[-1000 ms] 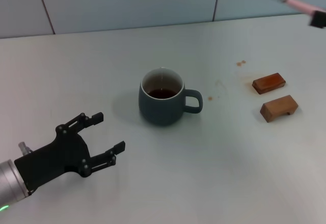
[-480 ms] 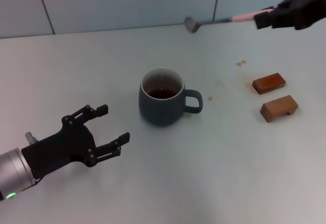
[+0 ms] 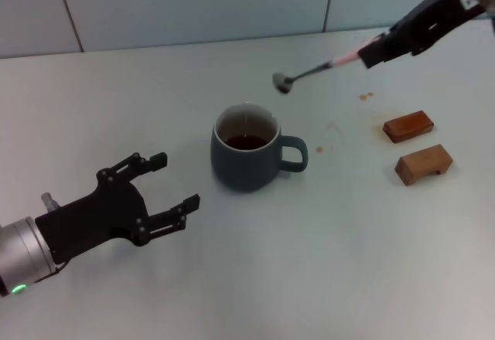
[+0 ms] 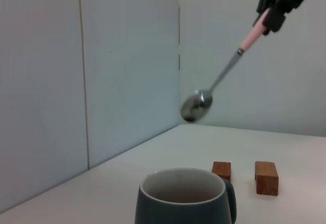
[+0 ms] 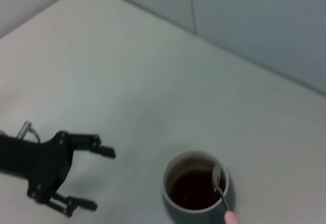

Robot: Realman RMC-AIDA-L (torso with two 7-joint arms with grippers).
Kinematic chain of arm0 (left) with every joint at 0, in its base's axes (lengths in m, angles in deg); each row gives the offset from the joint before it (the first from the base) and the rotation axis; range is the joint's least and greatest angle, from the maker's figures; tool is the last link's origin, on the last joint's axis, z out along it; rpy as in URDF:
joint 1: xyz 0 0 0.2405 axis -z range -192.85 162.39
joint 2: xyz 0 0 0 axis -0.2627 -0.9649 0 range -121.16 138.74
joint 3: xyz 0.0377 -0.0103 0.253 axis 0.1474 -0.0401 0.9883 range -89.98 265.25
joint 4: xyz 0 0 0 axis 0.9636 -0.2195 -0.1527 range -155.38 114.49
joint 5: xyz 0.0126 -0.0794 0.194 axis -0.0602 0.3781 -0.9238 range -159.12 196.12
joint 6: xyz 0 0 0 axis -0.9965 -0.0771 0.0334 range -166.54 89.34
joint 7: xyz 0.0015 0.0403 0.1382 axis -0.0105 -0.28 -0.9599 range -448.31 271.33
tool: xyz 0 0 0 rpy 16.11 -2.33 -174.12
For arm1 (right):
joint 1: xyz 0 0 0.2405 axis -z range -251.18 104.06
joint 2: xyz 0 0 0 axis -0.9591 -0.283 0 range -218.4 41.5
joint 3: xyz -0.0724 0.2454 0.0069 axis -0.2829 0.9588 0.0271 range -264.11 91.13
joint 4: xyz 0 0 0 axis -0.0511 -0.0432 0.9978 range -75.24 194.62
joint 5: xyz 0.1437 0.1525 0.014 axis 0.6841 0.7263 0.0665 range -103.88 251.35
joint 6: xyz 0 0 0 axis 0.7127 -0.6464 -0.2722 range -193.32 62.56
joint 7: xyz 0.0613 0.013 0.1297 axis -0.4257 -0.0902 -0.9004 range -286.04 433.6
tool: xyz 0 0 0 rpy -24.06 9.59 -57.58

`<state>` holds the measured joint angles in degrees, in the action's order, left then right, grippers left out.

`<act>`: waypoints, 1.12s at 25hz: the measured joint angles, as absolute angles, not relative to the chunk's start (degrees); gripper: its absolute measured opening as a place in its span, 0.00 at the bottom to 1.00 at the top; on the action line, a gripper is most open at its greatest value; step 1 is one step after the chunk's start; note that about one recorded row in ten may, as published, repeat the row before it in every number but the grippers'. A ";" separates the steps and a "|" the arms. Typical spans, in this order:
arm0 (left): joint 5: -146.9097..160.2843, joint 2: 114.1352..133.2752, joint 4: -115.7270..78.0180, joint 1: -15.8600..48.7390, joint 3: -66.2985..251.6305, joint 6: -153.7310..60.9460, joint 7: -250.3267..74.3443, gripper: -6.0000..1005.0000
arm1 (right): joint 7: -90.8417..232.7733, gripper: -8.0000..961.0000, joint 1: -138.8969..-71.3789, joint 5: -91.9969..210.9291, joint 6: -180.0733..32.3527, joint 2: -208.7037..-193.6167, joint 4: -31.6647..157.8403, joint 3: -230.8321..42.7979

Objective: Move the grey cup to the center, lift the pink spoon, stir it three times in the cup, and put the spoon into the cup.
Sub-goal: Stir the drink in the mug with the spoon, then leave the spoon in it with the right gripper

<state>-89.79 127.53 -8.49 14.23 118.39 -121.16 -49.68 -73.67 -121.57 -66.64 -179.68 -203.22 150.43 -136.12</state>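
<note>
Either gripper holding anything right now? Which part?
The right gripper holds the pink spoon by the end of its pink handle, bowl hanging above the grey cup. The left gripper is open and holds nothing.

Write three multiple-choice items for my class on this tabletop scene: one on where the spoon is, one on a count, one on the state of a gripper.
1. Where is the pink spoon?
A. Lying beside the blocks
B. Held in the air above the table, its bowl up and behind the grey cup
C. Standing in the cup

2. How many brown wooden blocks are on the table?
A. One
B. Two
C. Four

3. What state is the left gripper in?
A. Open, holding nothing
B. Shut on the cup's handle
C. Shut on the spoon

Key: 1 B, the left wrist view shows the spoon's bowl clear above the cup's rim, gripped at its pink handle by the right gripper. 2 B, two blocks lie to the right of the cup. 3 A, its fingers are spread, left of the cup and apart from it.
</note>
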 joint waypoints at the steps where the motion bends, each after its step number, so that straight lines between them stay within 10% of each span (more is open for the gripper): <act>1: -89.80 127.53 -8.47 14.28 118.39 -121.14 -49.60 0.85 | -73.76 0.13 -122.77 -67.68 -179.83 -203.17 148.30 -136.80; 28: -90.05 127.53 -8.54 14.76 118.39 -120.50 -49.46 0.85 | -69.31 0.13 -135.00 -72.92 -161.40 -202.94 113.95 -145.29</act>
<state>-90.05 127.53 -8.54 14.76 118.39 -120.50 -49.46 -69.31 -135.00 -72.92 -161.40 -202.94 113.95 -145.29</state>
